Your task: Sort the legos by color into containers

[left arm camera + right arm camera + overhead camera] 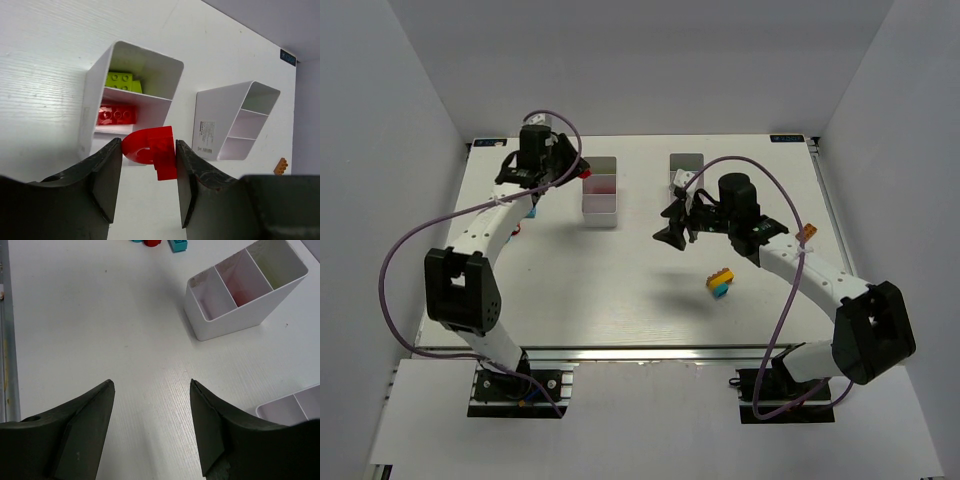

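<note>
Left gripper [149, 146] is clamped at about half width on a red curved brick [160, 152], one finger on each side, held up off the worktop [45, 60]. In the left wrist view the brick sits in front of the near end of the left bin [95, 105]. That bin has a lime brick [122, 81] in its far compartment and a red flat brick [116, 114] in the middle one. The near compartment is hidden behind the held brick.

The right bin [210, 125] stands beside the left bin, apart from it, and all three of its compartments look bare from this angle.

Right gripper [151, 384] hangs above bare worktop with its fingers spread wide and nothing between them. It is in front of the gap between the two bins.

Loose pieces: a yellow and blue pair [720, 283] lies mid-worktop near the right arm, probably stacked, too small to be sure. An orange brick [808, 233] lies by the right edge. A blue brick [532, 210] and a small red piece [515, 232] lie next to the left arm.
</note>
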Action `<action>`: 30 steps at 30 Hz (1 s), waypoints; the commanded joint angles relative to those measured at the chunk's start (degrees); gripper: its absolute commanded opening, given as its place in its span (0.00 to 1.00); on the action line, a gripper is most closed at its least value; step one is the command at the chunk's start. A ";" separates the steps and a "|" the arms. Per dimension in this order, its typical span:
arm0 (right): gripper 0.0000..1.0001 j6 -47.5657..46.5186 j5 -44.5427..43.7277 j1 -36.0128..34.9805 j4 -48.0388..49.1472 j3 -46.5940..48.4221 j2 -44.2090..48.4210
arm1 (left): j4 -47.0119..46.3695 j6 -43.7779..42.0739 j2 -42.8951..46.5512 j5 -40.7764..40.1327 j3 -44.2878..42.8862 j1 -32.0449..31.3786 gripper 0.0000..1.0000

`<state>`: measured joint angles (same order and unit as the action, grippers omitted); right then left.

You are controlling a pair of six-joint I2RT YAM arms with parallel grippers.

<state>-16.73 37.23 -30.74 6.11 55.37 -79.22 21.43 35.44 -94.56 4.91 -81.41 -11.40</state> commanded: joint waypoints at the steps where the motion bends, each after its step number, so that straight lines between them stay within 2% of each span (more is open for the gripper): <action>1: 0.67 -0.41 -0.58 0.59 0.84 -0.53 2.14 | -7.88 -1.16 -2.73 -2.18 -0.86 -2.83 0.40; 10: 0.67 -0.58 -0.32 0.86 0.22 -0.36 1.97 | -22.82 -9.68 -5.19 -15.27 0.90 -8.99 0.39; 25: 0.67 -0.76 -0.23 1.39 -0.04 -0.36 1.79 | -22.84 -12.59 -8.71 -18.09 4.50 -10.22 0.40; 30: 0.67 -0.67 -0.14 1.47 -0.04 -0.18 1.53 | -23.01 -12.68 -9.58 -18.44 4.94 -10.31 0.44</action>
<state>-17.02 37.19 -29.58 5.93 55.27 -78.48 -0.51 23.35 -104.73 -12.45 -77.08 -21.39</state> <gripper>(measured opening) 0.671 0.533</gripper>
